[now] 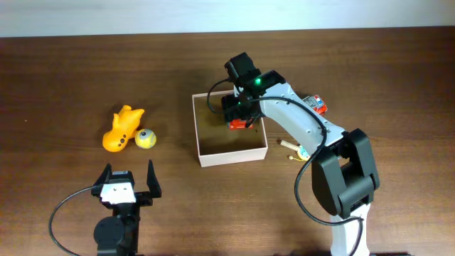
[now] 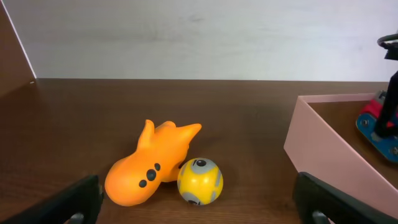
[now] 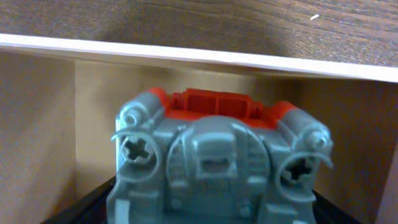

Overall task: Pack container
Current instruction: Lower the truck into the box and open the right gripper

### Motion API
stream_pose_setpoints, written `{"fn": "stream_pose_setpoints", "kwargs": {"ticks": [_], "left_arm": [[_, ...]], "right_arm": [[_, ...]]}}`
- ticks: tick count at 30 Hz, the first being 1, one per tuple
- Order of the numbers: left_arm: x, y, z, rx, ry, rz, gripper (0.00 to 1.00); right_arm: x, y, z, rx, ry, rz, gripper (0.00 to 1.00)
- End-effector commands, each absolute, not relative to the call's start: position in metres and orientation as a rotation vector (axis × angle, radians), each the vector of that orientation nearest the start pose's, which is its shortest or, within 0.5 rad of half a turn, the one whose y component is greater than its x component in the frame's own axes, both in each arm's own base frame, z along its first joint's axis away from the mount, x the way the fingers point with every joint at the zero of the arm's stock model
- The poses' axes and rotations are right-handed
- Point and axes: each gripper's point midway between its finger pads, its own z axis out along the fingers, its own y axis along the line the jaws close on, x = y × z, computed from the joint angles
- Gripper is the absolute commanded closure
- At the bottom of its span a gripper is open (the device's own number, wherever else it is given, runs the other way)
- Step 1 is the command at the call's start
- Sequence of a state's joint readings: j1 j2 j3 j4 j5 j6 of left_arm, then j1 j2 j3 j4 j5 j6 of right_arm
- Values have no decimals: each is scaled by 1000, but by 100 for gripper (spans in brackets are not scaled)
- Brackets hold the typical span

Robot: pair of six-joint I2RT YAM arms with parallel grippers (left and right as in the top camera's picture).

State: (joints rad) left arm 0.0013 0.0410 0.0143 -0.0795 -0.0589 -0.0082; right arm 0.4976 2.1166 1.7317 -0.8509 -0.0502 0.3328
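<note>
Listing largest first: surface, room?
— Dark wooden table (image 1: 64, 78), pale wall (image 2: 186, 37) behind it.
Then?
— Container (image 1: 234, 156), mid-table. Right gripper (image 1: 240, 119) inside, near its far right corner, opening around a red-and-grey toy vehicle (image 3: 221, 155). Left gripper (image 1: 129, 172), fingers spread, by the near edge.
Smaller items? Open room?
— Orange toy (image 1: 121, 128), yellow ball (image 1: 146, 139) just beside it. Open wood between them and the container's left wall.

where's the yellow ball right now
In the overhead view the yellow ball sits on the table's left side, right beside the orange toy, left of the container and ahead of the open left hand.
</note>
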Motion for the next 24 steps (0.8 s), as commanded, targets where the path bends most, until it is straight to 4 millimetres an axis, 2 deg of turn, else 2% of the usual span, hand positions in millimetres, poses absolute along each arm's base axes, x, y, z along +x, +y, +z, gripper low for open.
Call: {"fn": "stream_pose_setpoints", "kwargs": {"ticks": [1,4,9,13,16,24], "left_arm": [[247,8,151,-44,1675,31,1],[247,8,151,-44,1675,31,1],[247,8,151,-44,1675,31,1],[247,8,151,-44,1675,31,1],[247,8,151,-44,1675,31,1],[247,8,151,-44,1675,31,1]], "right_arm": [[430,242,69,-250,2821,242,26],[430,242,69,-250,2821,243,21],[430,244,70,-251,2817,252,20],[431,253,74,-262,2805,322,20],[433,263,84,-277,2791,395,22],[431,286,126,-331,2752,465,42]]}}
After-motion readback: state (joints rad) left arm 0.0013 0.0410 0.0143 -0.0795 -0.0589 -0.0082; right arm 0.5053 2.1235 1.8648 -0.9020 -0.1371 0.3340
